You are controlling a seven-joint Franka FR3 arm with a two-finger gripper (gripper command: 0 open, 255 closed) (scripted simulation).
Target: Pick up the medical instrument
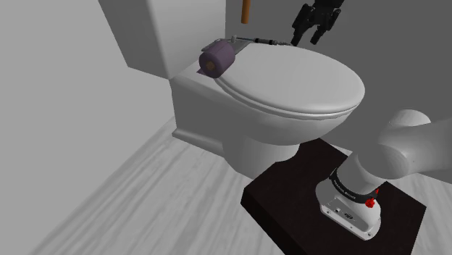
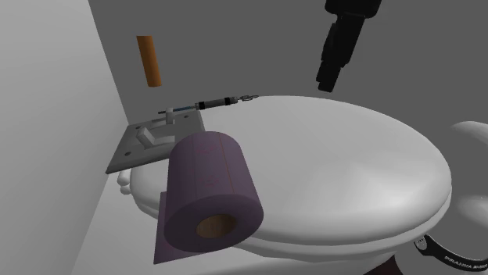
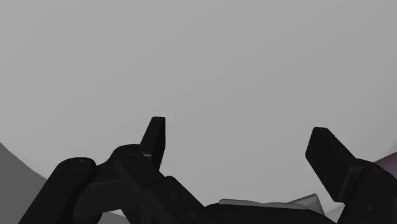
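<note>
The medical instrument (image 1: 262, 39) is a thin dark syringe-like rod lying along the back of the white toilet lid (image 1: 290, 80), one end on a small grey plate (image 2: 148, 141). In the second exterior view the instrument (image 2: 215, 103) lies beyond a purple paper roll (image 2: 211, 191). My black gripper (image 1: 307, 38) hangs in the air above the lid's back edge, off the instrument's far end and apart from it. In the second exterior view the gripper (image 2: 328, 78) points downward. The wrist view has the gripper (image 3: 242, 143) open, its fingers wide apart with nothing between them.
The purple paper roll (image 1: 216, 58) lies on the lid's back corner beside the grey plate. An orange-brown cylinder (image 2: 148, 60) sits on the wall behind. A grey wall and the toilet's tank close off the back. My dark stand (image 1: 290, 188) sits in front of the toilet.
</note>
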